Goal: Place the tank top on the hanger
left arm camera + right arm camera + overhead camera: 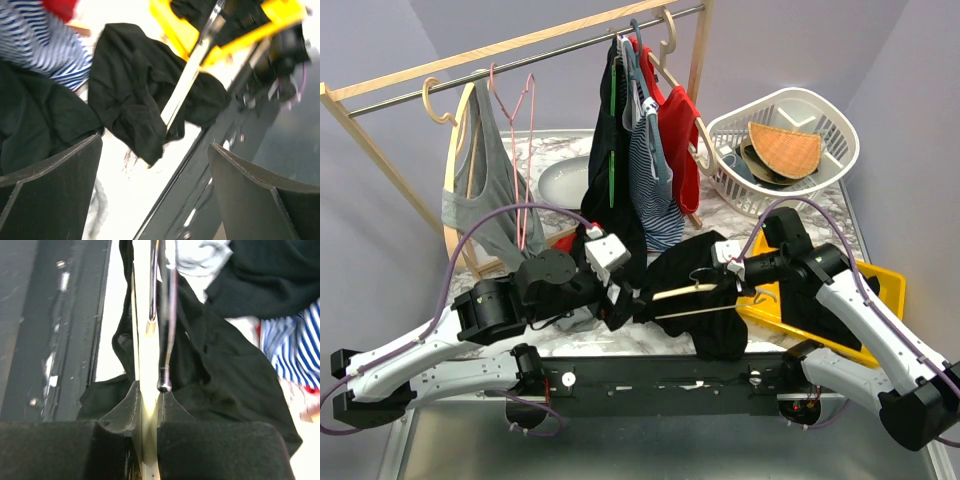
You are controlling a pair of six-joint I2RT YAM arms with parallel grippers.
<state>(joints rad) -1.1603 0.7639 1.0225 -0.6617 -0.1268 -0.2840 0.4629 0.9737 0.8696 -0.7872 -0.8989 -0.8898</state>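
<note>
Plain grey-lilac walls (380,40), a marbled white tabletop (725,212), a wooden clothes rail (520,46) across the back

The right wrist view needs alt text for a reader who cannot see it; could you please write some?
Seen from the right wrist, two dark fingers pinch a pale wooden hanger, whose metal hook runs up the frame. The black tank top is bunched around the hanger, with a blue-striped top at the right edge.
</note>
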